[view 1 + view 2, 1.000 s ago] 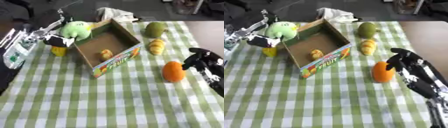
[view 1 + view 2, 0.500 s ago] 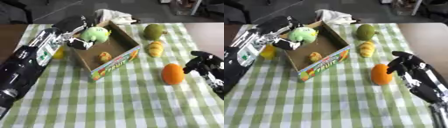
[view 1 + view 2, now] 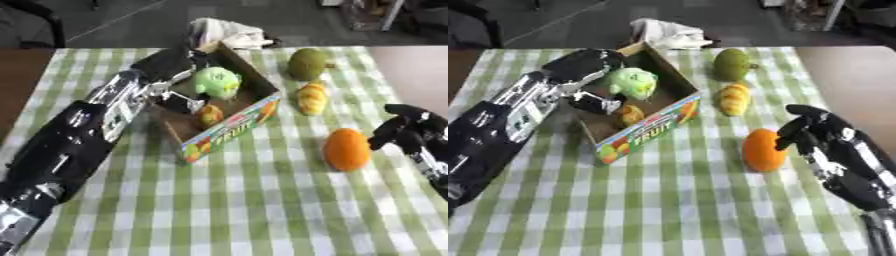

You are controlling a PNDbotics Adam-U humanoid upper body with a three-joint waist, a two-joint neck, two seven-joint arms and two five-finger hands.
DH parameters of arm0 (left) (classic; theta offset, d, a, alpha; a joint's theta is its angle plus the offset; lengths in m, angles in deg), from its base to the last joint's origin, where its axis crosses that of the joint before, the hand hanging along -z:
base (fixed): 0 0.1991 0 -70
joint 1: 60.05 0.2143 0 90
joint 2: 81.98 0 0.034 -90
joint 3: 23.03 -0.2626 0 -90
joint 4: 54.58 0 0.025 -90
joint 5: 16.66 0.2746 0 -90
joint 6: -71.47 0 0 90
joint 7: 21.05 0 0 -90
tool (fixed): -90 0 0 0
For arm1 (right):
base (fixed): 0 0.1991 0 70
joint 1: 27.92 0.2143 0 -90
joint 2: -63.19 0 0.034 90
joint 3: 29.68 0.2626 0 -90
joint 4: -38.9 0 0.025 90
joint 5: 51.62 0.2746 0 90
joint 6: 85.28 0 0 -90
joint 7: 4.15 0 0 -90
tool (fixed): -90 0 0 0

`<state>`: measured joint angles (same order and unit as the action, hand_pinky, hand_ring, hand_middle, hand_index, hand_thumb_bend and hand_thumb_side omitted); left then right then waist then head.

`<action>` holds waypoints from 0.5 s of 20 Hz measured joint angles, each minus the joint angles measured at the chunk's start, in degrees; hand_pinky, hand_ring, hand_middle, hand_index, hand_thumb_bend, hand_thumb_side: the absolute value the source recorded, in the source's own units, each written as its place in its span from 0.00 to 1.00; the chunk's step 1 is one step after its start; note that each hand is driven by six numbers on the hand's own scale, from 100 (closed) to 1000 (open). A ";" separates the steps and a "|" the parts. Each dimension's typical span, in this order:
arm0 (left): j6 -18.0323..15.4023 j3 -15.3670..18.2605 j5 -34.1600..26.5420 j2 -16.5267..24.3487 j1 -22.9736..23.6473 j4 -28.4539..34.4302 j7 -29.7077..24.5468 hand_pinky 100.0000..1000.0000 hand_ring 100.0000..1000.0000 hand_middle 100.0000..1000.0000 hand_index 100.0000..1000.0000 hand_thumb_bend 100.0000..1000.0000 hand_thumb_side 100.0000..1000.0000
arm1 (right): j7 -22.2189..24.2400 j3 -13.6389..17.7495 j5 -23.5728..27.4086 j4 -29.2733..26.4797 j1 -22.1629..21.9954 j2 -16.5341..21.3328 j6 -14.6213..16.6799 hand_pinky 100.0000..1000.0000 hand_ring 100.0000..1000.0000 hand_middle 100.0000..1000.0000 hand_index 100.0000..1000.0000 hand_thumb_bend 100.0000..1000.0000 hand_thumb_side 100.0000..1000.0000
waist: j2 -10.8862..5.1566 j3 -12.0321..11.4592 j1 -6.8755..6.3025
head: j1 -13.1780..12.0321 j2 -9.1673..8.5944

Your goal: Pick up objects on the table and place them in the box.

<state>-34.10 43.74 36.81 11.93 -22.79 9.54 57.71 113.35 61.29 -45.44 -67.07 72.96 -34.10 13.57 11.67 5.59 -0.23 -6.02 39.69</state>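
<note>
While my left hand (image 3: 592, 82) reaches over the box (image 3: 645, 117), its fingers are open beside the green toy (image 3: 630, 83) inside it, above a small yellow thing. My right hand (image 3: 811, 132), fingers open and empty, is just beside the orange (image 3: 761, 150) on the surface (image 3: 684, 210).

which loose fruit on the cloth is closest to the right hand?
The round orange fruit, just beside the right hand. The yellow ridged fruit and the dull green fruit lie farther up the table.
</note>
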 measured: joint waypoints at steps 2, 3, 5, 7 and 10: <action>-0.24 -0.23 0.07 0.00 0.00 0.34 -0.90 0.82 0.80 0.82 0.92 0.15 0.27 | 0.00 0.00 0.00 0.00 0.00 0.00 0.00 0.67 0.53 0.56 0.85 0.00 0.41 | 0.00 0.00 -0.01 | 0.00 -0.01; -0.60 -0.51 0.21 0.01 0.01 0.43 -1.45 0.83 0.81 0.84 0.93 0.14 0.31 | 0.00 0.00 0.00 0.00 0.00 -0.01 0.00 0.67 0.53 0.56 0.85 0.00 0.41 | 0.00 0.00 -0.02 | 0.00 -0.01; -1.63 -0.77 0.53 0.12 0.01 0.51 -2.91 0.84 0.84 0.86 0.94 0.15 0.42 | 0.00 0.00 0.00 0.00 0.00 -0.01 0.00 0.67 0.53 0.56 0.85 0.00 0.41 | 0.00 -0.03 -0.04 | 0.01 -0.02; -2.60 -0.73 0.55 0.43 0.01 0.70 -4.71 0.85 0.85 0.88 0.96 0.18 0.49 | 0.00 0.00 0.00 0.00 0.00 -0.01 0.00 0.67 0.53 0.56 0.85 0.00 0.41 | 0.00 -0.13 -0.06 | 0.04 -0.03; -3.46 -0.45 0.42 1.08 0.01 1.77 -7.33 0.86 0.86 0.89 0.96 0.25 0.58 | 0.00 0.00 0.00 0.00 0.00 -0.01 0.00 0.67 0.53 0.56 0.85 0.00 0.41 | 0.00 -0.23 -0.09 | 0.08 -0.04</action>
<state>-37.56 43.30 37.23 13.01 -22.78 11.31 50.37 113.35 61.29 -45.44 -67.07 72.96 -34.10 13.57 11.68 5.36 -0.32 -5.93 39.65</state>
